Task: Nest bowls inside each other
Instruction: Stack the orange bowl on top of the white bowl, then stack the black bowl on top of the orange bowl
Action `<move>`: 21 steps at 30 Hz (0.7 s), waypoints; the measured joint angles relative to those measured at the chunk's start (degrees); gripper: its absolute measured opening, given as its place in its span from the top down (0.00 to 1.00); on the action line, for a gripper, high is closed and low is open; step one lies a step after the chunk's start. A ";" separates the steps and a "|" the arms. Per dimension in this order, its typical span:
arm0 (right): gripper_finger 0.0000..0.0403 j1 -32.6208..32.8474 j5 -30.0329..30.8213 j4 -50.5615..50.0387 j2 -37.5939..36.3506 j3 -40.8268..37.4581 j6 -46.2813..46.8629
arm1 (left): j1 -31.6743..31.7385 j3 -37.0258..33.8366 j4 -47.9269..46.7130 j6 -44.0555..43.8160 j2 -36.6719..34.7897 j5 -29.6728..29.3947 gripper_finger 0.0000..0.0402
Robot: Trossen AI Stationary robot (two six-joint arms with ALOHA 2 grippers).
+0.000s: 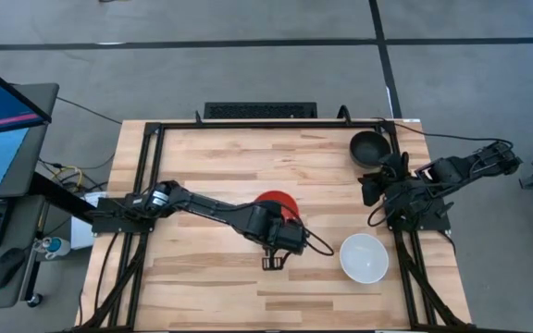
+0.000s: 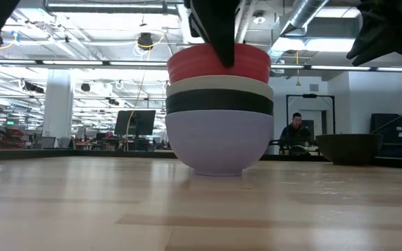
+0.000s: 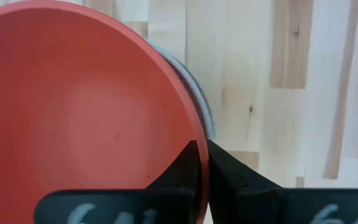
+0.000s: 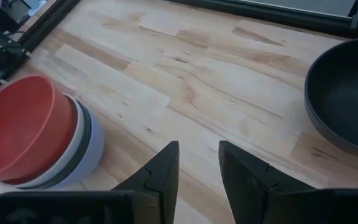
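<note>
A stack of bowls [image 2: 220, 111] stands mid-table: pale blue at the bottom, then black, then white, with the red bowl [image 1: 275, 204] on top. My left gripper [image 3: 202, 163] is above the stack's near side, shut on the red bowl's rim. A lone white bowl [image 1: 364, 257] rests on its base toward the near right. A lone black bowl [image 1: 370, 148] sits at the far right. My right gripper [image 4: 198, 163] hovers open over bare wood between the stack [image 4: 39, 140] and the black bowl [image 4: 347, 99]. My left gripper pinches the red bowl's rim [image 3: 199, 134] on its near side, one finger [image 3: 179, 174] inside the bowl and the other [image 3: 232, 174] outside. The fingers come from above, pointing down. The red bowl sits in the white bowl of the stack [image 2: 218, 87].
A black metal frame [image 1: 248, 123] runs along the table's far, left and right edges. Open wood lies to the left of the stack and along the near edge [image 1: 202, 287]. A person [image 2: 296, 134] sits far off in the room behind.
</note>
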 joint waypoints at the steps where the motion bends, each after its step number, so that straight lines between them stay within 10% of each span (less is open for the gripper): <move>1: 0.66 0.00 -0.01 0.00 -0.01 0.00 0.00 | 0.10 0.00 0.06 0.00 0.00 -0.02 0.99; 21: 0.66 -0.68 -1.09 -0.07 -0.02 0.00 -1.99 | -2.62 5.98 -1.83 -3.27 1.72 -1.24 0.63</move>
